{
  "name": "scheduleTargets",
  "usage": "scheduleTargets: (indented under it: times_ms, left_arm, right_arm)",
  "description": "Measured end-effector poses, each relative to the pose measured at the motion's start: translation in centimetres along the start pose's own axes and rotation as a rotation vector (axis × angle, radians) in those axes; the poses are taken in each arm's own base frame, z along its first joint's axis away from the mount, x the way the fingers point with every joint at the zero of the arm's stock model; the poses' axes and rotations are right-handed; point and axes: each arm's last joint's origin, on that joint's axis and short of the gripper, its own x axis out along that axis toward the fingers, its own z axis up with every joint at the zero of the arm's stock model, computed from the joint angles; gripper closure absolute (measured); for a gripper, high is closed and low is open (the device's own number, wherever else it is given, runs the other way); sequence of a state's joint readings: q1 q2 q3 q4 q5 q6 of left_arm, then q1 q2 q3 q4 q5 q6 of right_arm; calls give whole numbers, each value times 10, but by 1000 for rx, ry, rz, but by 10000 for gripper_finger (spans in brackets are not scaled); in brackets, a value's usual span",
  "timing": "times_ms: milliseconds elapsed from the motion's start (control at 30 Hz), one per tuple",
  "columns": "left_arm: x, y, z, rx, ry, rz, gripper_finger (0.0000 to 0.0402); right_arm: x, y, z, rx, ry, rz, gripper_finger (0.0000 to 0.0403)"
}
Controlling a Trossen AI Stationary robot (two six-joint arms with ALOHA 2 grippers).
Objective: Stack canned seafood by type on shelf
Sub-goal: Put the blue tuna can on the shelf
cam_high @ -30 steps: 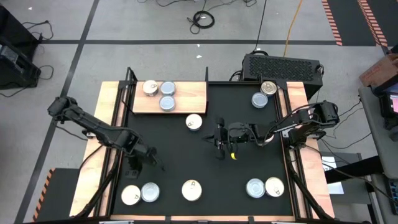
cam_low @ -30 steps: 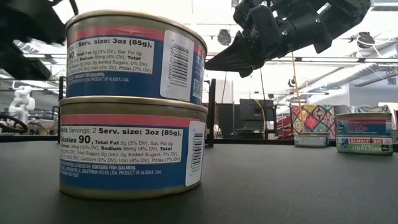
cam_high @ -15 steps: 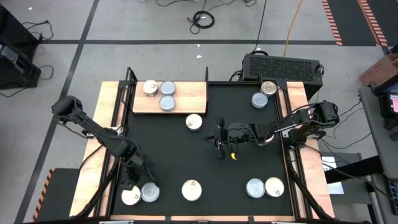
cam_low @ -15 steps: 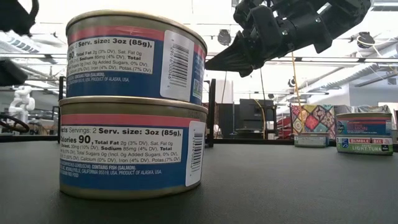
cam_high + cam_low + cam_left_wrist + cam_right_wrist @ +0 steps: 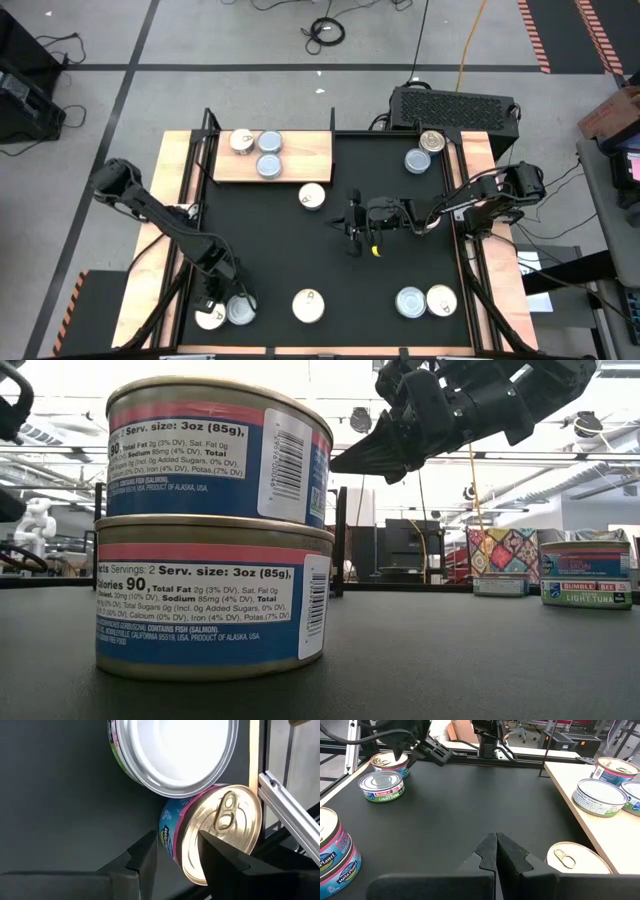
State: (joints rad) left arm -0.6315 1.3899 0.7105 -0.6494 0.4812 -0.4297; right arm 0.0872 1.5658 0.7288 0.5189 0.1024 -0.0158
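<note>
Hovering at the near-left corner, your left end effector (image 5: 176, 851) sits part open w/ fingers straddling the rim of a gold-top can (image 5: 220, 837), not gripping; a silver can (image 5: 175, 755) touches it. Right end effector (image 5: 496, 845) hangs shut, empty, mid-surface. Farther back, shelf (image 5: 300, 160) holds three cans (image 5: 258, 152).

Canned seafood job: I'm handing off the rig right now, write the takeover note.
Left end effector: open, fingers straddling the rim of the gold-top can at the mat's near-left corner, beside a silver-top can; not yet gripped.
Right end effector: shut, empty, hovering mid-mat.
Done: three cans on the shelf.
Left: one can just off the shelf, two at the far right, five-odd along the near edge.
</note>
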Motion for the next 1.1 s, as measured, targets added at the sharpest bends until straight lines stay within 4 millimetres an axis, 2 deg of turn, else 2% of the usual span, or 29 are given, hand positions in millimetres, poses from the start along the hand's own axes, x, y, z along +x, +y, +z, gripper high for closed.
scheduleTargets:
  times_ms: [300, 400, 733, 900, 1100]
  left_arm:
    - [10, 3, 3, 7, 54, -34, 262]
    - [10, 3, 3, 28, 57, -39, 273]
    - [10, 2, 3, 49, 68, -76, 393]
    - [7, 5, 4, 41, 62, -86, 397]
    - [-8, 13, 6, 16, 8, -102, 400]
  right_arm:
    - [0, 0, 0, 0, 0, 0, 403]
    - [0, 0, 0, 0, 0, 0, 403]
    - [0, 0, 0, 0, 0, 0, 403]
    - [0, 0, 0, 0, 0, 0, 403]
    - [0, 0, 0, 0, 0, 0, 403]
